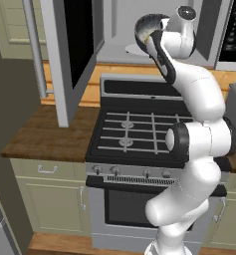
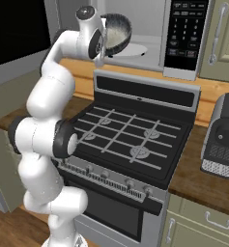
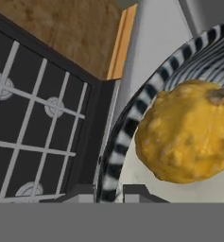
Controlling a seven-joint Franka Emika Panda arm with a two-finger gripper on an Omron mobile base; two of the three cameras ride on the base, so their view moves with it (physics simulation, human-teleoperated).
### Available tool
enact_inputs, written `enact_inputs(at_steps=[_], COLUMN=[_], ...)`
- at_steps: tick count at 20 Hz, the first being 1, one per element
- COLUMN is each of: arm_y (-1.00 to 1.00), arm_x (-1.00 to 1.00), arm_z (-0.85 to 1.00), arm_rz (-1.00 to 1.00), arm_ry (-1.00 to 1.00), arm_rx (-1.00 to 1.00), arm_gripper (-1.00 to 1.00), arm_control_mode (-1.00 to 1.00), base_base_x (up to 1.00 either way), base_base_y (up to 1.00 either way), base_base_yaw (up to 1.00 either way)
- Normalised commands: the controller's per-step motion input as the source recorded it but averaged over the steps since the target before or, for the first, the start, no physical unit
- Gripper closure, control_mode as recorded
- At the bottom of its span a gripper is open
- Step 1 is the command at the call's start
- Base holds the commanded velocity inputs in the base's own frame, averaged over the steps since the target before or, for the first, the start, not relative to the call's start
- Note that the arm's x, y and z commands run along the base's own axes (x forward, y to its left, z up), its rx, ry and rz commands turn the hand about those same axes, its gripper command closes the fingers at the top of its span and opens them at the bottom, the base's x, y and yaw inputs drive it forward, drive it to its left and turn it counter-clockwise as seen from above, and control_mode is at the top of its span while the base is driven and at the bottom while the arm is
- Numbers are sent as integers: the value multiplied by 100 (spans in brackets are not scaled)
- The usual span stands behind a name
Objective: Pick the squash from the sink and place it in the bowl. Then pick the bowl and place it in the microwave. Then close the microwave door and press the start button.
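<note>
Yellow-orange squash (image 3: 186,132) sat inside the striped bowl (image 3: 132,123), whose rim the gripper (image 3: 108,191) pinched between closed fingers. Raised above the stove (image 1: 139,132), the bowl was level with the open microwave (image 2: 150,36), apparently for placing inside.

The bowl (image 3: 132,118) ran off the hand view's right and bottom edges, and the squash (image 3: 186,132) was cut at the right edge. The arm hid part of the bowl in the left base view. The microwave door (image 1: 64,60) was cropped at the top.
</note>
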Motion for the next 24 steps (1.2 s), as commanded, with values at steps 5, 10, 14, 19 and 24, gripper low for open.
enact_inputs(at_steps=[5,10,14,19,24], arm_y=[-25,-35,-19,36,27], arm_x=[73,67,75,42,26], arm_z=[-6,-9,-33,-27,-2], arm_rz=[7,8,5,0,0], arm_ry=[3,2,0,-3,-11], arm_rx=[0,0,0,-3,-3], arm_gripper=[100,100,100,-100,-100], arm_control_mode=[-100,-100,-100,-100,-100], base_base_x=[0,0,0,0,0], base_base_y=[0,0,0,0,0], base_base_yaw=[0,0,0,0,0])
